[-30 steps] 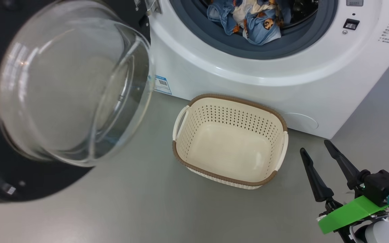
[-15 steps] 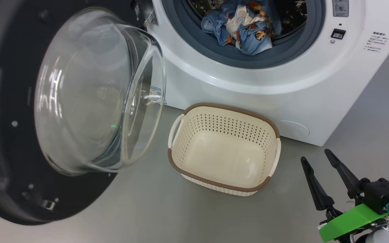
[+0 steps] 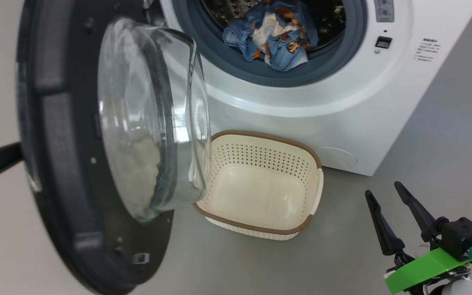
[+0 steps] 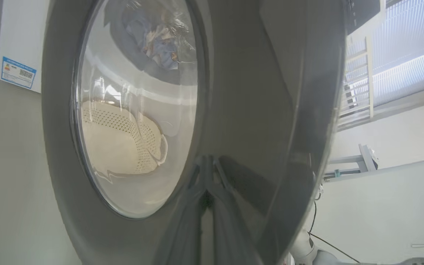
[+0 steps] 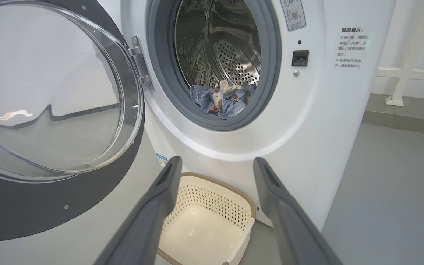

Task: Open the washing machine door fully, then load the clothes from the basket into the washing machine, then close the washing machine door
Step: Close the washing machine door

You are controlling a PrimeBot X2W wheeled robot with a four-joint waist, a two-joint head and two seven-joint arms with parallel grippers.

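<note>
Door (image 3: pixel 64 184) hides basket (image 3: pixel 260 136) left end; washer (image 3: pixel 301 102) notice (image 5: pixel 351 48) Chinese, illegible to me. Left gripper (image 4: pixel 207 221) blurred, fingers together against door; right gripper (image 3: pixel 382 188) spread, empty.

The right gripper (image 3: pixel 381 189) sits at the lower right of the head view, its two dark fingers spread wide and pointing up. The left gripper (image 4: pixel 206 206) rises from the bottom centre of its wrist view, fingers pressed together.
</note>
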